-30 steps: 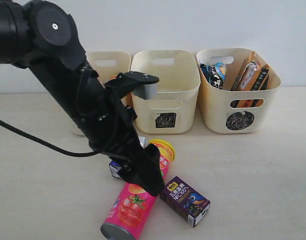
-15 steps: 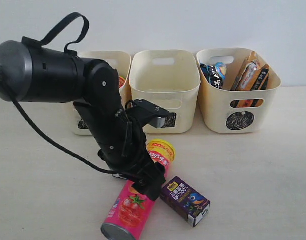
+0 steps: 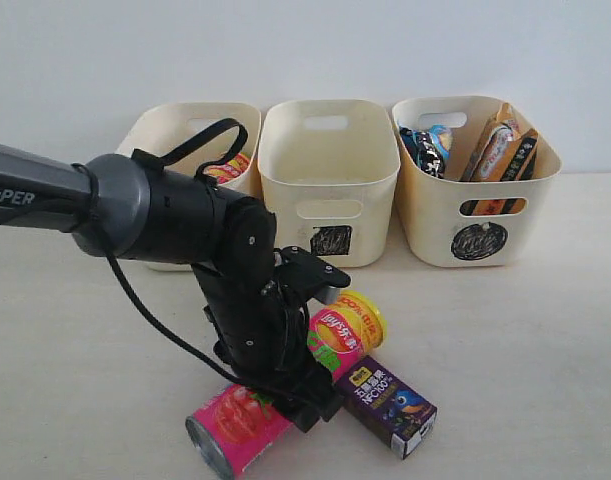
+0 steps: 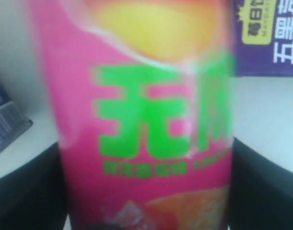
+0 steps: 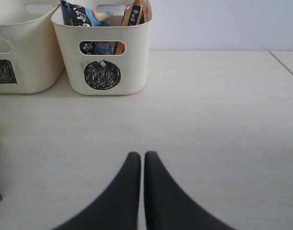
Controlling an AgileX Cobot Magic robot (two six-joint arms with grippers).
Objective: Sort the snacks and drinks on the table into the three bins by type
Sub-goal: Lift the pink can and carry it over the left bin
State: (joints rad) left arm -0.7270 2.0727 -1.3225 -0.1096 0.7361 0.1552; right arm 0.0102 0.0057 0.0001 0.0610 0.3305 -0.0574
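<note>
The pink chip can lies on the table with its yellow lid end toward the bins. My left gripper is closed round its middle, and both black fingers press its sides. The dark purple carton lies against the can's right side. A corner of another carton shows in the left wrist view. My right gripper is shut and empty over bare table. The yellow can stands in the left bin.
The middle bin carries a black square and looks empty. The right bin, marked with a circle, holds a blue-black bag and an orange bag. All three bins stand in a row by the wall.
My left arm has dropped low over the table and its jaws have narrowed onto the pink can. The can has swung round, and the purple carton has slid slightly right.
</note>
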